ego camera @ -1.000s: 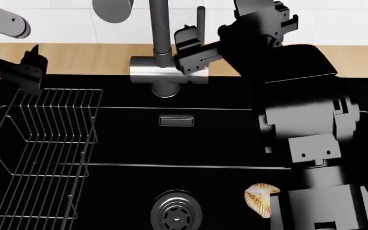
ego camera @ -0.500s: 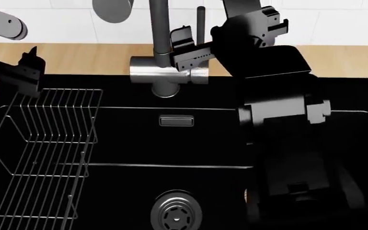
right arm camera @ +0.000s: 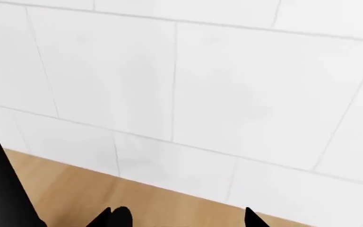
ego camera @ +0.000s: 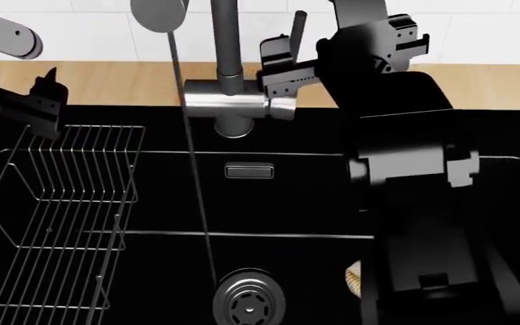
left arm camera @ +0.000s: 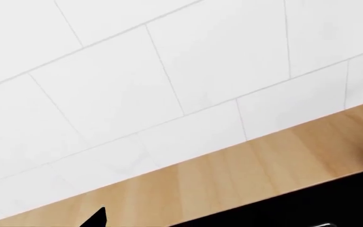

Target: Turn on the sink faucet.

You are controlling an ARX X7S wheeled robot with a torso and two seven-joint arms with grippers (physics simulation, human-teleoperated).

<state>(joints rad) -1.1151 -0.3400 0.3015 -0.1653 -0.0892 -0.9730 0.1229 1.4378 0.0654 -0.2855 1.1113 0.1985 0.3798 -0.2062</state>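
The sink faucet (ego camera: 233, 107) stands at the back rim of the black sink (ego camera: 269, 203). Its slim lever handle (ego camera: 297, 27) leans slightly toward my right gripper. A thin stream of water (ego camera: 192, 169) falls from the round spout head (ego camera: 159, 13) to the steel drain (ego camera: 248, 298). My right gripper (ego camera: 283, 64) is open, with its fingers on either side of the lever's upper part. In the right wrist view the gripper (right arm camera: 178, 218) shows two spread tips, and the lever's dark rounded top (right arm camera: 121, 217) is beside one of them. My left gripper (ego camera: 45, 91) is open and empty over the sink's left rim.
A wire dish rack (ego camera: 61, 217) fills the sink's left side. A small steel overflow plate (ego camera: 249, 170) is on the back wall. A pale shell-like object (ego camera: 354, 274) lies half hidden beside my right arm. Wooden counter (ego camera: 133, 81) and white tiled wall (right arm camera: 232, 71) lie behind.
My right gripper has moved right and pushed the lever handle from upright to a rightward lean. A stream of water now runs from the spout. The left arm has not moved.
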